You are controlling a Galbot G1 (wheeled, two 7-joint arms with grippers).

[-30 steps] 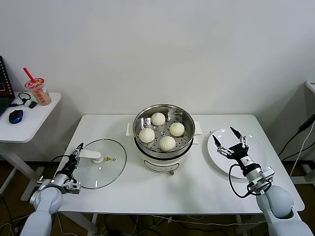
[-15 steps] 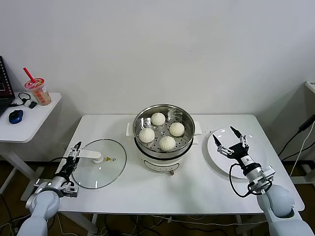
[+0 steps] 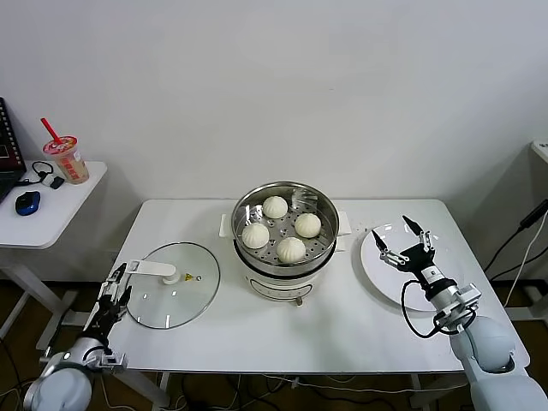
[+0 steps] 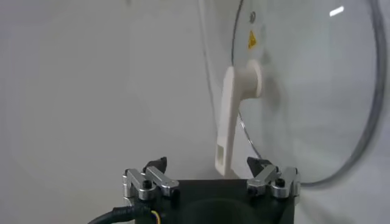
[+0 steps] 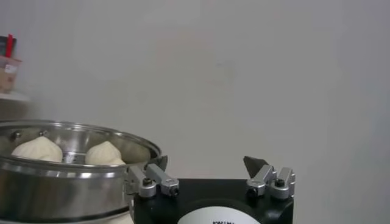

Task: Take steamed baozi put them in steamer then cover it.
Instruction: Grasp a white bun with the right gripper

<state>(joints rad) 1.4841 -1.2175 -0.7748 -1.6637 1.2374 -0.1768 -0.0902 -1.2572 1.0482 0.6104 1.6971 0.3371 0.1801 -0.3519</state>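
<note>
The white table (image 3: 342, 334) carries the steamer (image 3: 286, 248) (uncovered) at centre, four steamed baozi (image 3: 291, 249) inside. The glass lid (image 3: 173, 295) lies left. Left gripper (image 3: 115, 283) and right gripper (image 3: 402, 237), both spread wide, hold nothing.

Off-white baozi (image 3: 291, 249), shiny steel steamer (image 3: 287, 270), white plate (image 3: 377, 270)

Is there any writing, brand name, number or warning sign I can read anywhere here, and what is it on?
No word or number here can be read.
Glass lid: a small yellow triangle warning sticker beside its white handle; its symbol is too small to make out.
Drink cup on the side table: a printed pattern, too small to read.
Right wrist mount: a sliver of dark print at the picture's edge, cut off and unreadable.
Steamer, plate: no markings visible.
</note>
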